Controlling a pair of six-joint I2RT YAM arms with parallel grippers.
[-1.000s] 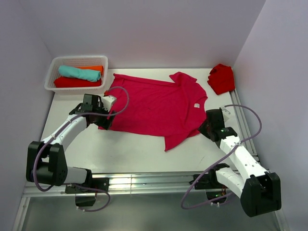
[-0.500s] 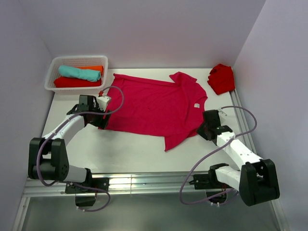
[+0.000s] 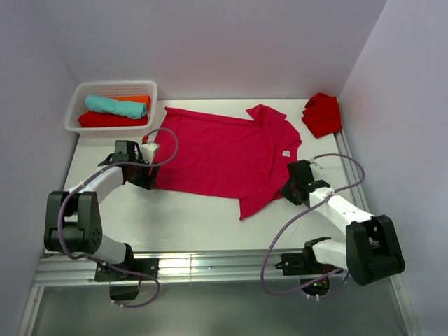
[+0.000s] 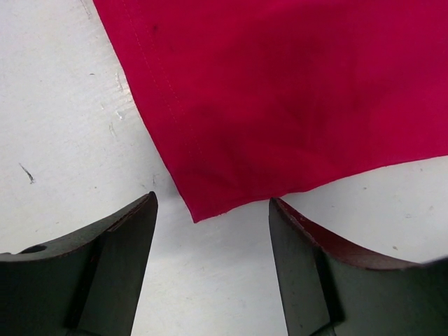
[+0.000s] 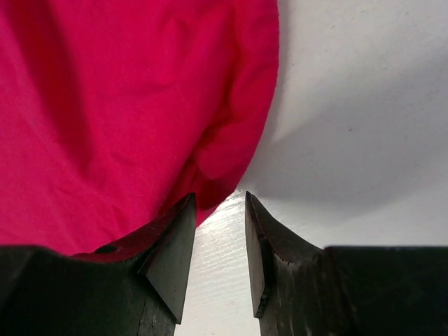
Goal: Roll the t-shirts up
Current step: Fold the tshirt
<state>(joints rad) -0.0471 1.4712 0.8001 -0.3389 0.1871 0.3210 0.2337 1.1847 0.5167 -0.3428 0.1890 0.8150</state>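
**A:** Watching the left gripper (image 4: 211, 203), what is different from a second ago?

**B:** It has drawn back off the cloth. A second ago it sat over the bottom corner of the crimson t-shirt (image 3: 227, 157). Now that hem corner lies just ahead of it and points into the gap between its jaws. They stand wide apart and grip nothing.

**A:** And the right gripper (image 5: 219, 196)?

**B:** It has crept in toward the shirt's neck end. A rounded, slightly curled edge of the cloth lies right at one fingertip. Its jaws are parted by a slim gap with just the cloth's edge reaching in and bare table (image 3: 189, 217) in the rest, so it holds nothing either.

**A:** What does that mean for the rolling?

**B:** I judge that both are lining up for a pinch at opposite ends. The shirt lies spread flat between the two grippers, so no fold or roll has been started.

**A:** Any containers?

**B:** One basket (image 3: 75, 115), beyond the left gripper and off to its left. It holds a teal roll (image 3: 115, 106) in the middle, a scarlet roll (image 3: 112, 120) on the side nearer the gripper and an orange tee (image 3: 136, 99) behind. A scarlet heap (image 3: 323, 114) sits well beyond the right gripper. It lies crumpled on the table, in no container, so I'd guess it waits its turn.
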